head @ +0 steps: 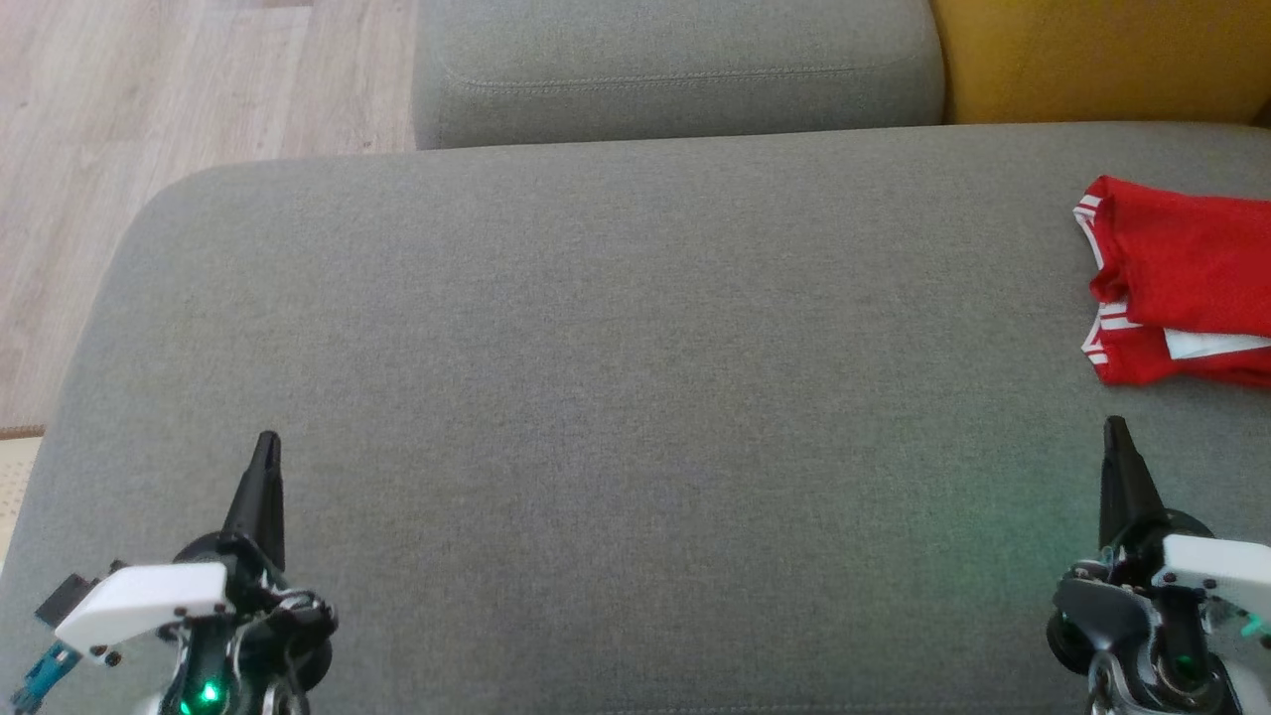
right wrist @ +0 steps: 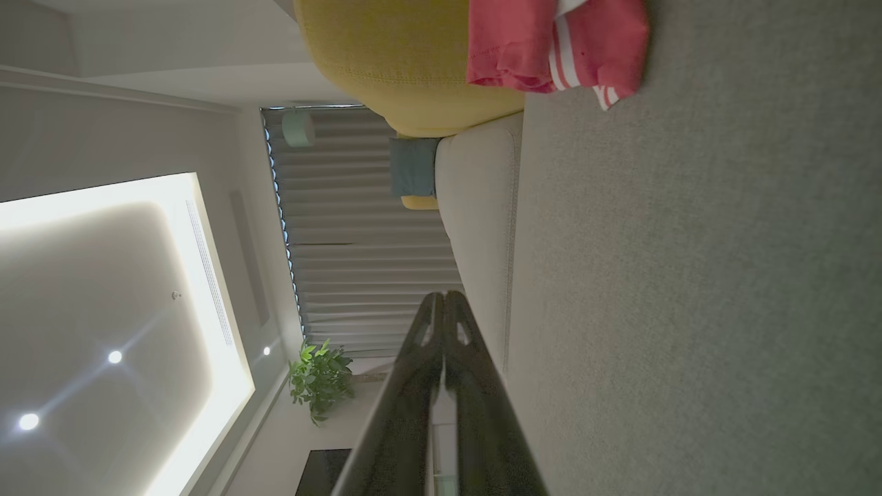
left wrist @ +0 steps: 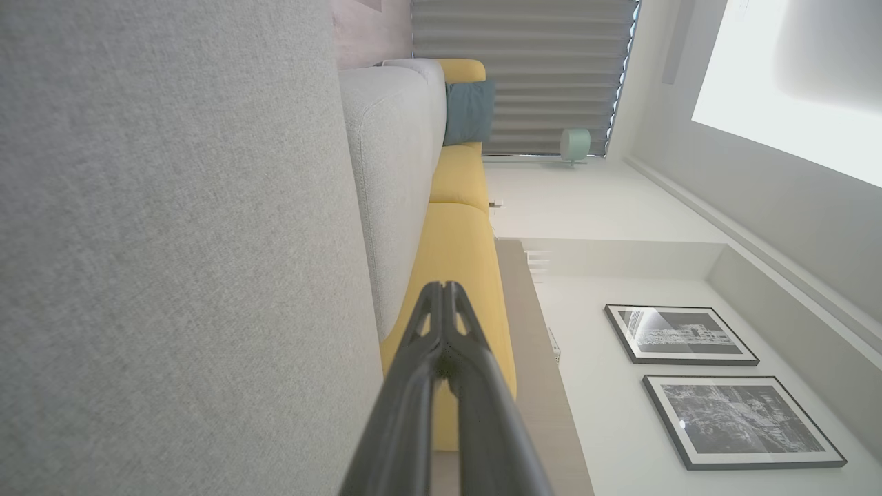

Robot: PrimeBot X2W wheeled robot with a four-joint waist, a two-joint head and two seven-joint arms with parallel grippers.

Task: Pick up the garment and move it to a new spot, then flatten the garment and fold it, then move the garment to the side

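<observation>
Red cloth with white striped trim, the garment [head: 1182, 268], lies at the right edge of the head view, a little above the middle. It is doubled over on itself in loose layers and part of it runs off the frame. It rests on the broad grey sofa seat [head: 596, 397], whose bare fabric takes up the centre of that view. A grey back cushion [head: 675, 79] runs along the top, a yellow cushion [head: 1092, 60] sits at the upper right, and pale wood floor [head: 149, 99] shows at the upper left.

The left tool [head: 266, 439] sits at the lower left, its two dark fingers pressed together into one point aimed up the frame, with nothing between them. The right tool [head: 1114, 425] sits at the lower right, likewise closed tight and empty. Its tip is near the garment's lower edge, just below it in the frame, and clear of it.

In the right wrist view the garment lies at the top of the frame, against the yellow cushion. In the left wrist view a teal cushion [left wrist: 468, 110] sits near the top centre, and two framed pictures [left wrist: 682, 334] hang at the lower right.
</observation>
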